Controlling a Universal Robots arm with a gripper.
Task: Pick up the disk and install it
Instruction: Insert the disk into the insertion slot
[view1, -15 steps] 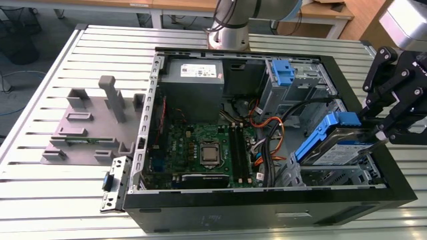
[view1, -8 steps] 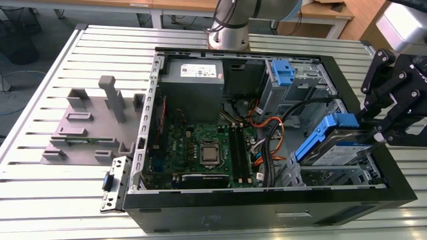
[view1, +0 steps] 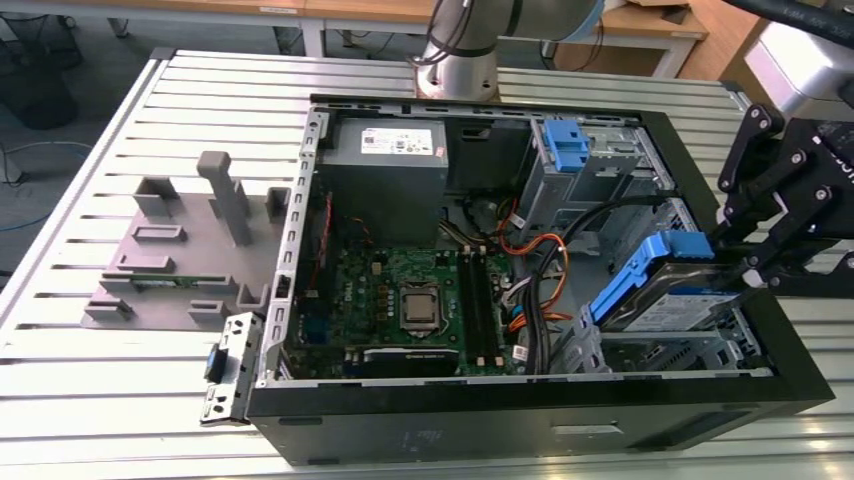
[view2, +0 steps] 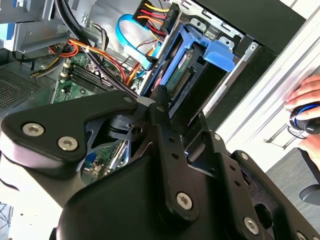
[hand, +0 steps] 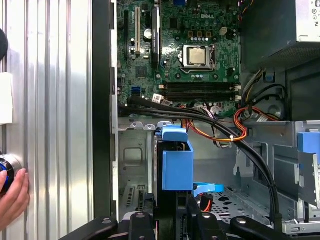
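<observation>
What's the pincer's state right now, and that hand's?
Pincer: closed on the flat silver hard disk in blue plastic carrier rails, tilted over the open black computer case.
Person's hand: resting on a small round device.

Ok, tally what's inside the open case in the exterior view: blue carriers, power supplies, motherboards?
Blue carriers: 2, one framing the disk and one bare bracket
Grey power supply: 1
Motherboard: 1
Total: 4

Black cables (hand: 252, 159) cross the case (view1: 534, 430) beside the disk (view1: 674, 305).
</observation>
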